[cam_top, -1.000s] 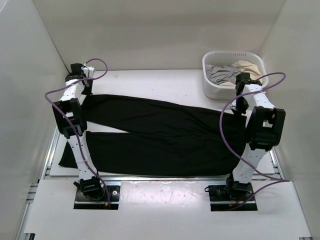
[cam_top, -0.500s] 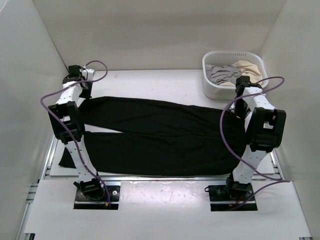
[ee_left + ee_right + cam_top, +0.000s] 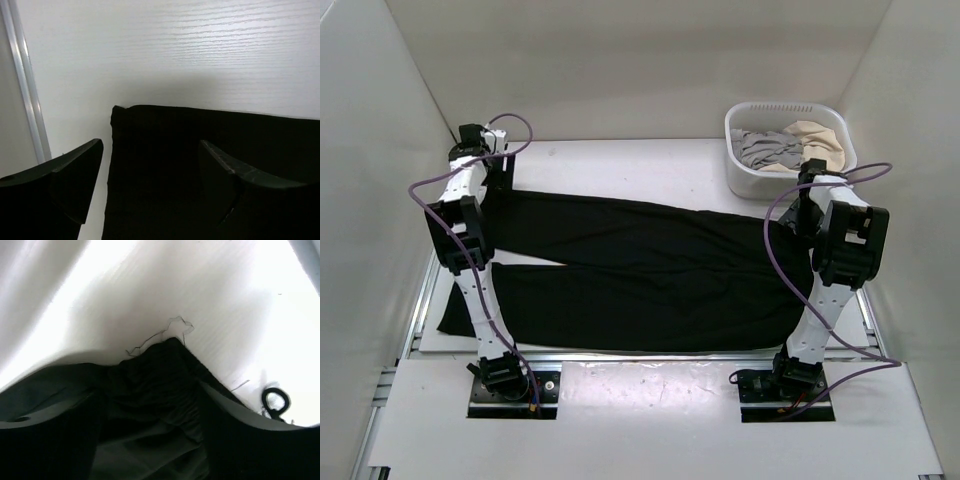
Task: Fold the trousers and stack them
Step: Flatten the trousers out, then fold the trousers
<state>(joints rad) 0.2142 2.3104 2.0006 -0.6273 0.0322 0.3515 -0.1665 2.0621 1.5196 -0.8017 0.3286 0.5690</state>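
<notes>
Soft black trousers (image 3: 640, 270) lie flat beside the white plastic basket (image 3: 740, 172). My left pincer (image 3: 150, 146) and right pincer (image 3: 149, 391) hang open over two corners. For the first fold, I think they must pinch next.

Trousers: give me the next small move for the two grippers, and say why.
The trousers lie flat and unfolded. The left gripper stands open above a far hem corner, and the right gripper looks open around the bunched far corner at the other end. Probably the right should now close to pinch the cloth, since it seems already placed for it, while the left should first move down to its corner.
</notes>
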